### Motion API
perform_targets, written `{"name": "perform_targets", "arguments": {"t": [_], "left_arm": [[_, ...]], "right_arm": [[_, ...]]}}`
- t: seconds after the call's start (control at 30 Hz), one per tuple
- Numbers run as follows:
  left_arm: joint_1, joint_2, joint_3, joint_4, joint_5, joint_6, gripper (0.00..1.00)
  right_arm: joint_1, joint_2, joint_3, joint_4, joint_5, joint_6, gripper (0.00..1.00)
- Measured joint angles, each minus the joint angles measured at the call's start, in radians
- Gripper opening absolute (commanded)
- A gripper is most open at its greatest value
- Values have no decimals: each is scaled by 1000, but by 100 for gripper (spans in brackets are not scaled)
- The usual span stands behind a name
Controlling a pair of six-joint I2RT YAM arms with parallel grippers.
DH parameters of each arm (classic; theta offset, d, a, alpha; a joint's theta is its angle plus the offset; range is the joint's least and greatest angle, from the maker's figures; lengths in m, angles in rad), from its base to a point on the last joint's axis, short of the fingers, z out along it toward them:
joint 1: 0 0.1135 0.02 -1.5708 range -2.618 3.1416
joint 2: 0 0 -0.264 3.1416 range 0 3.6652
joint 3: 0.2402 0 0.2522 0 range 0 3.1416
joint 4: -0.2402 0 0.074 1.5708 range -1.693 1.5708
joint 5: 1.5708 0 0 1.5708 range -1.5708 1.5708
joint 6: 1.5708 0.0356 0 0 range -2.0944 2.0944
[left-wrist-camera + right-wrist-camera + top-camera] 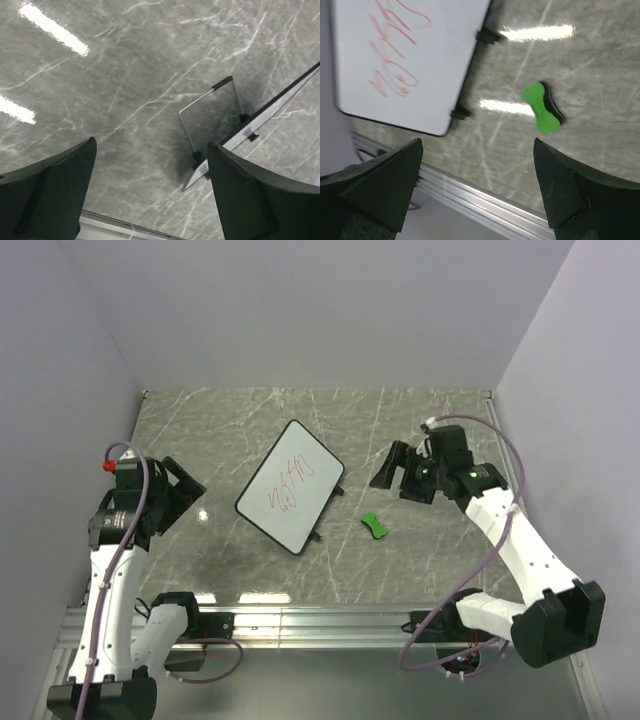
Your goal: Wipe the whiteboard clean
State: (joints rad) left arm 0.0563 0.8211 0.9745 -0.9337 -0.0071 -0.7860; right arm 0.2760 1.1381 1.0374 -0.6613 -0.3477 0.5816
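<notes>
At centre left of the top view: the left gripper [185,490], raised over the marble table [230,420] and aimed toward the right of the frame. Spread wide in the left wrist view [151,147], with nothing between the dark fingers [55,185]. Well apart from the whiteboard [290,487], which stands to its right at mid-frame. In the left wrist view, only a thin edge of the whiteboard [280,102] at right, past the right-hand finger, propped on a wire stand [200,102].

At mid-frame of the top view: the whiteboard turned diagonally, one corner toward the top of the frame, red scribbles [290,488] across its white face.

Just right of the whiteboard's lower right edge, not touching it: a small green eraser [374,525] lying on the table.

Further right, at centre right: the right gripper [398,472], hovering above the table, up and right of the eraser, near the whiteboard's right corner but apart from it. Wide open in the right wrist view [477,145], clamped on nothing. In that view, the whiteboard [405,55] at upper left with its scribbles [395,65], and the eraser [542,107] right of centre, both beyond the fingertips.
</notes>
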Motion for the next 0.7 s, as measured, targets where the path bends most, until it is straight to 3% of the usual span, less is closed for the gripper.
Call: {"name": "perform_targets", "arguments": {"t": [0.4,0.7], "left_arm": [[-19,-91,-98,-6,-18,13,93],[-36,-91,-98,-7,-19,19,92]], "right_arm": [[132,407,-30,-73,211,-209,88],[193,529,43,-89,276,-240,86]]}}
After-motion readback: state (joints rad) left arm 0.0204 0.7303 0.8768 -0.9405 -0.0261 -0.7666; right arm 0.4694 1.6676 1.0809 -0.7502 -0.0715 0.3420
